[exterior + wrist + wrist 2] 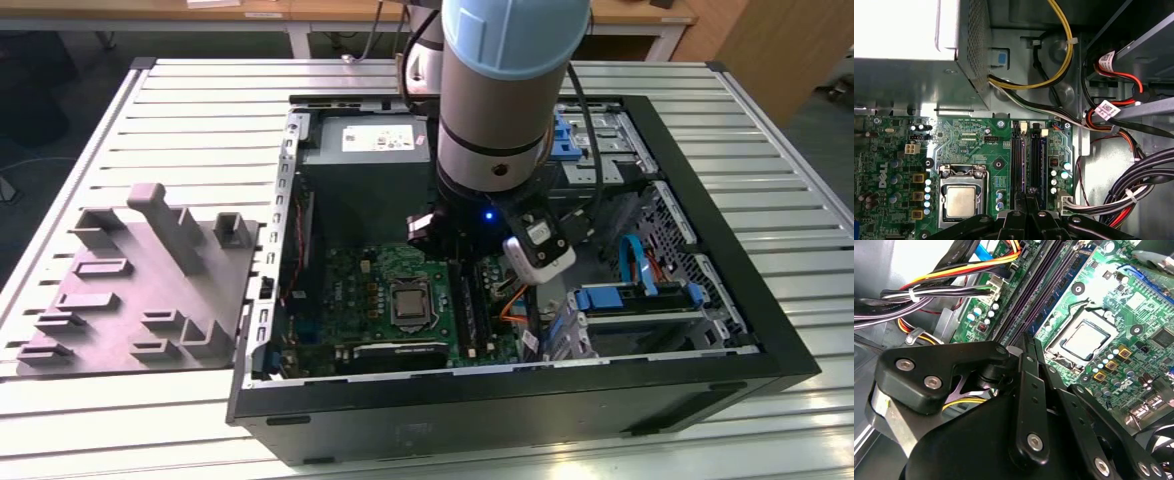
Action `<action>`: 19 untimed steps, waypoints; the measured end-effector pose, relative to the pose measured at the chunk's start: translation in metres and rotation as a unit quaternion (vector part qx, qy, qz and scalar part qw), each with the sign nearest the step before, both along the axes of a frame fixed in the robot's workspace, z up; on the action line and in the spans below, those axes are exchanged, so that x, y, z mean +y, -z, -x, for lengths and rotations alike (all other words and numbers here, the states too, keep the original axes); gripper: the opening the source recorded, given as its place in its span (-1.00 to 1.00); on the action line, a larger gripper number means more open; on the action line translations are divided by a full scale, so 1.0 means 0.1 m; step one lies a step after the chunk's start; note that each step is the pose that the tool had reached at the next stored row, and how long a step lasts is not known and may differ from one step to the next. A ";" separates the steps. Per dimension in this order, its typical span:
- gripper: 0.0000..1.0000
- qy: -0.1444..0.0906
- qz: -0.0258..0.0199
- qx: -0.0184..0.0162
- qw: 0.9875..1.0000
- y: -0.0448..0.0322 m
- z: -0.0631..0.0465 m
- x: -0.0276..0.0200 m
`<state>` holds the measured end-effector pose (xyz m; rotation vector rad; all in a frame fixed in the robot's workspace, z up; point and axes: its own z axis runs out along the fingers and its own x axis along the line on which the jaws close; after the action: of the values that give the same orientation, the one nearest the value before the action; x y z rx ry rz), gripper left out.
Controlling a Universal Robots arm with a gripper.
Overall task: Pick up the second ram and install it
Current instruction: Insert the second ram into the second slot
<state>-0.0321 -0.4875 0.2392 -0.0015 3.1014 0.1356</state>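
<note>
the arm (497, 110) is a silver-grey tube with a pale blue cap (514, 30), a black band (467, 195) and a small blue light (490, 214). a white camera (541, 250) sits at its wrist. the gripper (1026, 347) is black bars joined with silver screws (1034, 441).

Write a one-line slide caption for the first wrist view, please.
The hand at the memory slots, beside the processor socket on the green motherboard.

Workshop: slatted metal workbench (160, 100), open computer case (534, 410)
</note>
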 end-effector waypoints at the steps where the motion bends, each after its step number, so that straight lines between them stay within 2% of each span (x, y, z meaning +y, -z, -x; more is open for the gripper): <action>1: -0.77 0.000 0.000 0.000 1.000 0.000 0.00 0.000; 6: -0.77 0.001 0.000 0.000 1.000 0.004 0.00 0.000; 11: -0.77 0.014 0.000 0.000 1.000 0.012 0.00 0.000; 15: -0.77 0.013 0.007 0.000 1.000 0.018 0.00 0.005; 19: -0.77 0.013 0.007 0.000 1.000 0.024 0.00 0.006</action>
<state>-0.0321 -0.4870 0.2368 0.0377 3.1006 0.1139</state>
